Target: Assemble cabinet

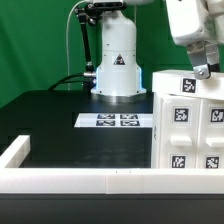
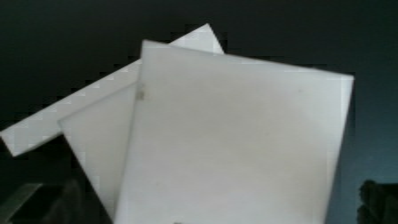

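The cabinet (image 1: 187,122), a large white box with black-and-white tags on its faces, stands at the exterior view's right. My gripper (image 1: 203,68) is over its top, pointing down onto it. In the wrist view the cabinet's white panels (image 2: 231,140) fill the middle, seen from above. The dark fingertips (image 2: 377,202) sit at either side of the wide panel, with a thin gap showing on each side. The jaws stand wide apart, straddling the panel without pressing on it. No small loose white blocks are in view.
The marker board (image 1: 118,121) lies flat on the black table in front of the arm's white base (image 1: 117,65). A long low white rail (image 1: 90,181) edges the table at the front and the exterior view's left.
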Tool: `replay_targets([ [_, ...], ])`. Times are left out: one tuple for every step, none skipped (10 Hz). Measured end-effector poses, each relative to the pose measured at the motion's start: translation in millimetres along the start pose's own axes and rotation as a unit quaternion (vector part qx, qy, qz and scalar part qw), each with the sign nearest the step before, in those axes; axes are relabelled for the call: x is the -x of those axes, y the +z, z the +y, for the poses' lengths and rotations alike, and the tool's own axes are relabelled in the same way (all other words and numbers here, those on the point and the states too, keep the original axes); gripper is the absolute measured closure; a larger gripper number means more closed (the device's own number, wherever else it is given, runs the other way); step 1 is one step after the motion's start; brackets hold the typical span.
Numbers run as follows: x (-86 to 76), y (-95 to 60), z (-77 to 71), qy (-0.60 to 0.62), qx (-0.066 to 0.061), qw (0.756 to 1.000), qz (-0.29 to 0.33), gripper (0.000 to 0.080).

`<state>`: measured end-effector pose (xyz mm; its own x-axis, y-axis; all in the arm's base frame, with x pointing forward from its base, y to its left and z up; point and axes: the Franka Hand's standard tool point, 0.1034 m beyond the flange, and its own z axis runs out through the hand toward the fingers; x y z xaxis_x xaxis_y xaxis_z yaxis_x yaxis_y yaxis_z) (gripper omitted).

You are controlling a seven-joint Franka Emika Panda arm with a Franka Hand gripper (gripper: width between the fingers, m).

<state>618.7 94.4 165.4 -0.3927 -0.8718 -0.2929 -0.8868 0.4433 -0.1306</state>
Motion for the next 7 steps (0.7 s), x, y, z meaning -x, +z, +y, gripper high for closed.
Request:
replay_targets([
  [2.3, -4.1, -1.7, -0.003, -0.002, 1.000, -0.007, 0.0002],
  [1.6, -0.9, -0.1, -0.004, 0.000, 1.000, -0.005, 0.0002],
  [1.5, -0.6, 0.0, -0.017, 0.000, 1.000, -0.005, 0.0002],
  [1.6, -0.5, 1.0, -0.032, 0.005, 0.999, -0.004, 0.0002],
  [7.1, -5.3, 3.6, -0.157, 0.057, 0.986, -0.007, 0.0002],
  [13.7, -8.4, -1.1, -0.203, 0.062, 0.977, -0.013, 0.0002],
  [17.8, -10.4, 1.7, -0.267, 0.075, 0.960, -0.022, 0.0002],
])
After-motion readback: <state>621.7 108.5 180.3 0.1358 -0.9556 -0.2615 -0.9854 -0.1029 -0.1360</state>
